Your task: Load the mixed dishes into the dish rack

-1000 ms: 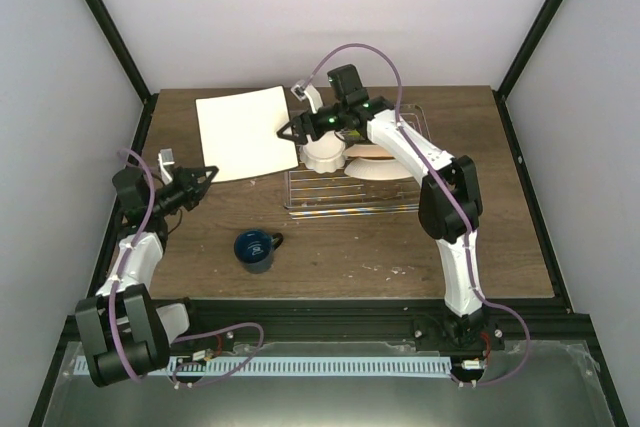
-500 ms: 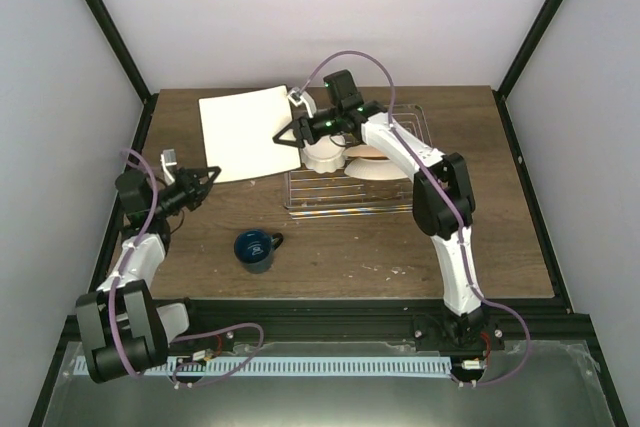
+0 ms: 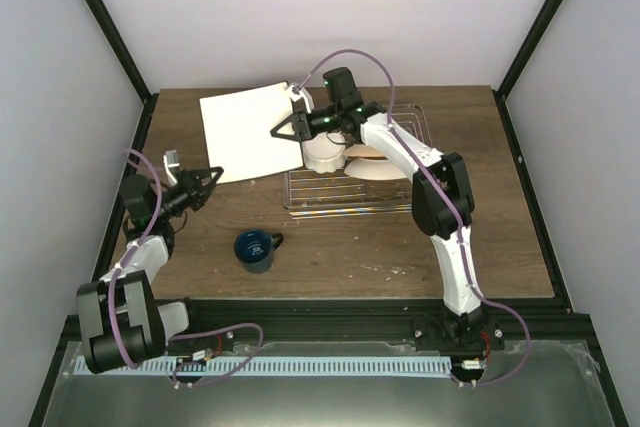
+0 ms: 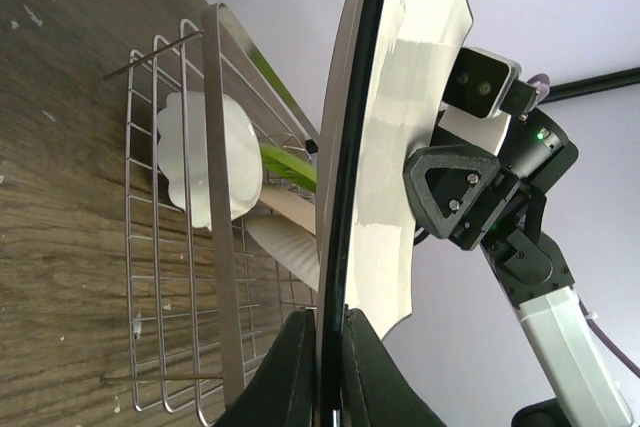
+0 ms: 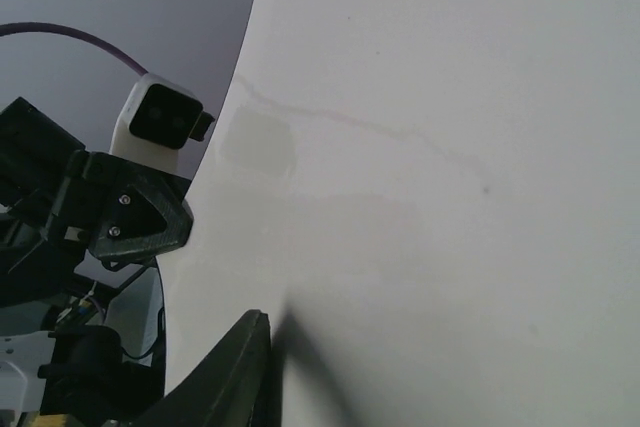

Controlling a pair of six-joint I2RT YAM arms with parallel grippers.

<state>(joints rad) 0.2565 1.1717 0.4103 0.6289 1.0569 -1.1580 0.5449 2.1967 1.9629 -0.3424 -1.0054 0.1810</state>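
Viewing from above: small white scalloped bowl [image 3: 323,154] and beige floral plate [image 3: 380,168] sit in the dish rack [image 3: 340,203]; dark blue mug [image 3: 256,249] stands on the table [image 3: 480,247], unloaded.

Left wrist: left gripper [image 4: 322,325] clamps the white square plate [image 4: 420,67] just beside the rack.

Right wrist: plate fills the frame; whether the right gripper [image 3: 280,133] grips is unclear.

Paired white shells with black joints on both arms [image 3: 455,257], trailed purple cables [image 3: 352,50], showed a green wrist light [image 4: 540,134].
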